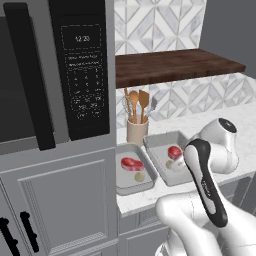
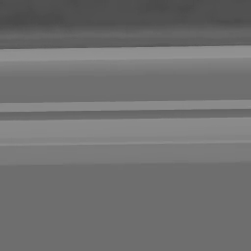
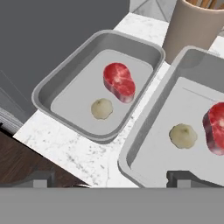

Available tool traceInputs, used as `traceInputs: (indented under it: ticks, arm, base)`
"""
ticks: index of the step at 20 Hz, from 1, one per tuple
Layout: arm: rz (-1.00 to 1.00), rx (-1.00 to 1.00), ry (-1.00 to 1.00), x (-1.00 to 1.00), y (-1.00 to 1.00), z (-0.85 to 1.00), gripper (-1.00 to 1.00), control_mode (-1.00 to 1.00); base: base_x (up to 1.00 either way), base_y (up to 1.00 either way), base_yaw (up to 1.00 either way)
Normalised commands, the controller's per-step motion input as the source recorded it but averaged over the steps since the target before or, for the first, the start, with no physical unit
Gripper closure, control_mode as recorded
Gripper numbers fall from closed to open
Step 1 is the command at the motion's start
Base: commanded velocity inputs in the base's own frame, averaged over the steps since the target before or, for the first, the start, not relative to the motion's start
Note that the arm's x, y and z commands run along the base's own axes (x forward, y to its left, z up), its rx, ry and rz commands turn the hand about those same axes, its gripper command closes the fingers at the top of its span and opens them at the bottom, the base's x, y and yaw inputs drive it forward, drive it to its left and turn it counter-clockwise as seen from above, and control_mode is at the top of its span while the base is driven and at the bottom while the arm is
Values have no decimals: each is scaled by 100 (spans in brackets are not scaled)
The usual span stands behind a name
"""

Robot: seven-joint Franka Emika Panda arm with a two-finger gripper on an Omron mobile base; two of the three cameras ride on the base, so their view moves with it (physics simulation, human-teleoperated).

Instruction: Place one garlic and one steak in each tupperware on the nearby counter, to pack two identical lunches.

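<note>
In my hand view the left tray (image 3: 61, 81) sits at the counter's (image 3: 74, 151) edge beside the tall cabinet, holding one steak (image 3: 119, 82) toward its far end and one garlic (image 3: 101, 108) just beside it, apart. The right tray (image 3: 144, 131), close alongside, holds a garlic (image 3: 183, 135) and a second steak (image 3: 215, 129) near each other; the utensil jar (image 3: 194, 28) stands behind both. My gripper (image 3: 111, 178) hovers over the right tray, its jaws spread wide and pinching nothing. I judge the steaks soft and slippery, best pinched across the short sides; the garlic light, firm and apt to roll. Both lunches look packed.
</note>
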Motion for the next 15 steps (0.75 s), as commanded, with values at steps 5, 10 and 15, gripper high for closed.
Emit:
traceInputs:
  ticks: [5,10,15]
  arm:
    - [0,0,0,0,-14,0,-100,-100]
    - [0,0,0,0,-21,0,-100,-100]
    - [0,0,0,-1,-22,0,-100,-100]
  base:
    - [0,0,0]
    - [0,0,0]
    - [0,0,0]
